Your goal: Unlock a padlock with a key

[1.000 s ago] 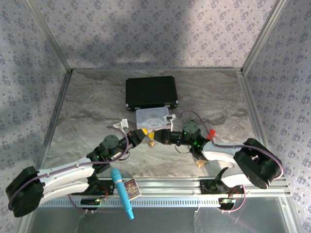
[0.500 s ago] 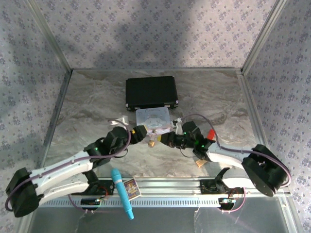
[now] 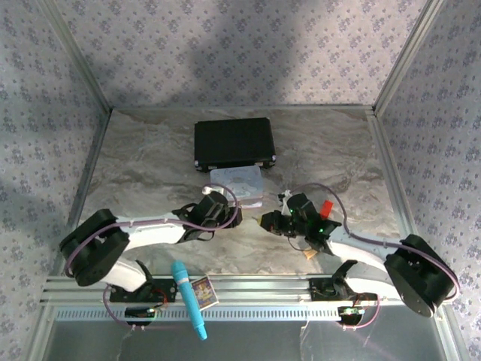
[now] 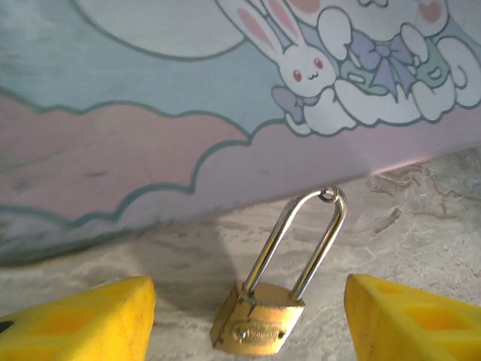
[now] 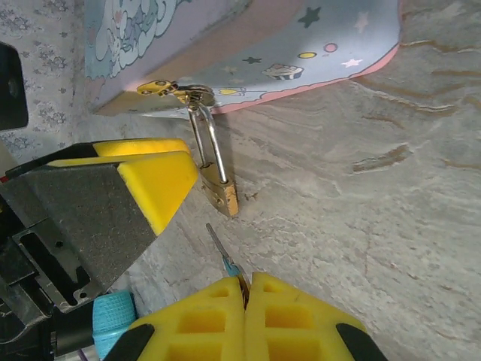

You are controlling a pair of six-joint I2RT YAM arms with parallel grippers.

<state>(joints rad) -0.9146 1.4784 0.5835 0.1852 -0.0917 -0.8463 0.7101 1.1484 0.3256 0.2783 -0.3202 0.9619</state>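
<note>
Padlock (image 4: 259,325) lies within the spread-apart left tool (image 4: 248,316); right tool (image 5: 246,289) clamps the key (image 5: 219,247).

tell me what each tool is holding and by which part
The right tool pinches the key by its head end, blade sticking out. The left tool holds nothing.

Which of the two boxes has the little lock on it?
The pastel bunny-print tin box, the nearer one: the brass padlock is hooked through its clasp. The black case behind it shows none.
</note>
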